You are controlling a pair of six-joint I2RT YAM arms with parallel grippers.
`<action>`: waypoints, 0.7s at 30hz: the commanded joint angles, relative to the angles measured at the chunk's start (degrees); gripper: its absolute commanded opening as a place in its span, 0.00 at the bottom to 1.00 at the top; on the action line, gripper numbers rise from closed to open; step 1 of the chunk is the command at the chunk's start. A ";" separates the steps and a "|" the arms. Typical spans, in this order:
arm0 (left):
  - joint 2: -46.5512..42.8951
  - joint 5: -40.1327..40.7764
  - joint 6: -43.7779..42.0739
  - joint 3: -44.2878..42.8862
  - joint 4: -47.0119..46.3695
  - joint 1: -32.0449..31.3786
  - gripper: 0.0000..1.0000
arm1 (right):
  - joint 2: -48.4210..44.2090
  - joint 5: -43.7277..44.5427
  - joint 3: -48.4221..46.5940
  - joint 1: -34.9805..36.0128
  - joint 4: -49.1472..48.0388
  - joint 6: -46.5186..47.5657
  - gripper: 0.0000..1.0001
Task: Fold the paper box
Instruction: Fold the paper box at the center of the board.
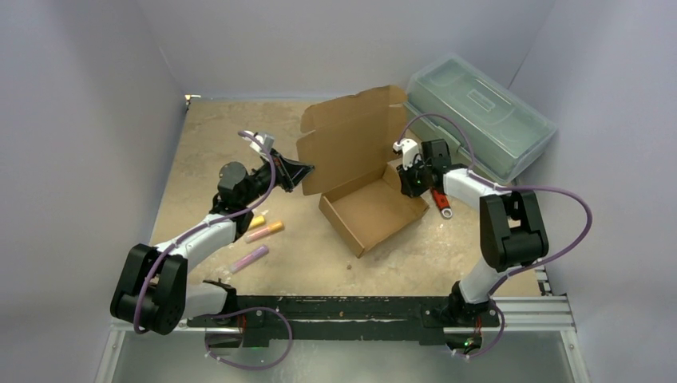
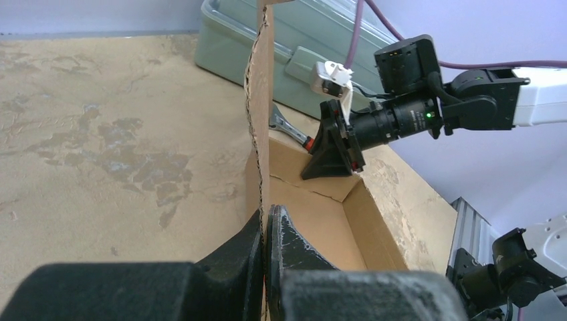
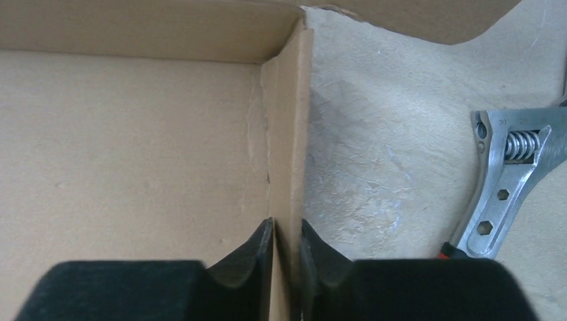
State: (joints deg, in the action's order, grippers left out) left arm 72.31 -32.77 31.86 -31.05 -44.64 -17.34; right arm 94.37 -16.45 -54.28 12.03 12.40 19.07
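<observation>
L gripper (image 2: 266,231) clamped on edge of box (image 1: 369,209) lid (image 1: 351,136), lid upright. R gripper (image 3: 286,234) pinches box's right wall, one finger inside, one outside. Box sits open mid-table (image 1: 207,136); wrench (image 3: 506,180) near that wall, toolbox (image 1: 479,112) behind.

One paper box (image 1: 371,211), one plastic toolbox (image 1: 479,112), one wrench (image 1: 441,206) and three markers (image 1: 264,231).

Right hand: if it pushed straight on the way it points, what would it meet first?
The box wall that the right hand straddles, running on to the corner; depth is unclear. The wrench sits off to the side.
</observation>
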 commanded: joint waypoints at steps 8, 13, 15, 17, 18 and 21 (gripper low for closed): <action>-1.69 -0.62 -2.01 -0.83 -2.82 -0.84 0.00 | 2.27 6.54 -1.45 0.94 -3.74 -0.47 0.00; -2.30 -0.02 -2.99 -0.69 -1.99 -0.85 0.00 | -0.51 4.15 -1.06 0.84 -2.06 2.91 0.30; -2.44 0.14 -3.16 -0.81 -1.90 -0.85 0.00 | -1.70 4.51 -0.54 0.81 -1.39 3.86 0.36; -2.36 0.23 -3.41 -0.86 -1.50 -0.85 0.00 | -2.41 4.03 -0.23 0.73 -0.16 5.00 0.39; -2.29 0.32 -3.67 -0.86 -1.24 -0.85 0.00 | -2.65 3.59 -0.26 0.67 0.32 5.48 0.40; -2.31 0.64 -4.52 -1.01 -0.26 -0.93 0.00 | -3.20 2.41 -0.84 0.62 1.88 6.81 0.42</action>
State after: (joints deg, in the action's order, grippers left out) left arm 71.44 -32.56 29.71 -31.05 -44.36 -17.82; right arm 93.51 -12.84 -54.68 12.73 12.60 22.70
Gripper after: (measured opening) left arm 0.009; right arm 0.410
